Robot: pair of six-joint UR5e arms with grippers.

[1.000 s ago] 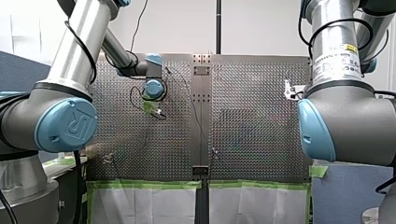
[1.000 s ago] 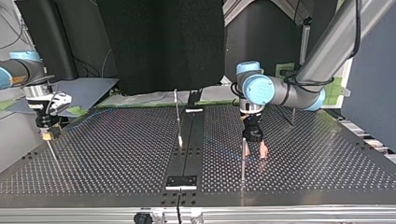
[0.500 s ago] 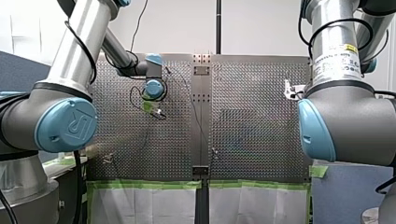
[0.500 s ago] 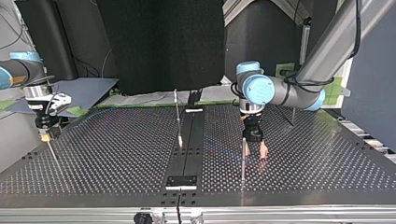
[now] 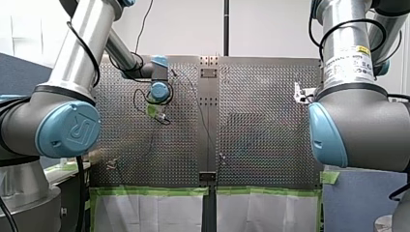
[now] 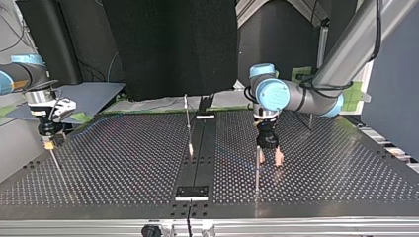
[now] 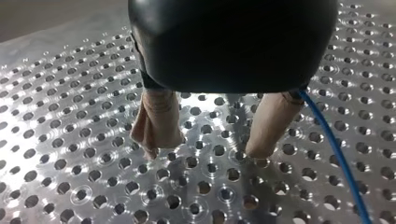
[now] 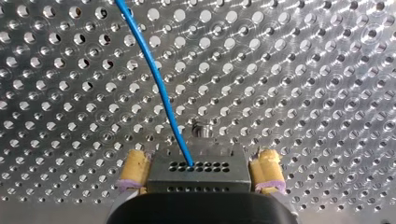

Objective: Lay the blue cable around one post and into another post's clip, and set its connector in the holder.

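My left jaws released, blue cable point(image 7: 336, 154) just beside; my right jaws grasping the connector point(image 8: 201, 179); arm label point(image 5: 348, 63) unreadable.

— Where does your cable point(image 8: 159, 88) run?
— You see it leave the grey, holed connector point(image 8: 198, 173), curving thin and blue over the table point(image 8: 303, 70), seemingly past an upright post point(image 6: 257, 170).

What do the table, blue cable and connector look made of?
Table: bare metal, likely aluminium; bright glints around its drilled holes. Blue cable: smooth, plastic-looking jacket, evenly coloured. Connector: matte grey, probably metal, possibly plastic; flat faces with rows of small holes.
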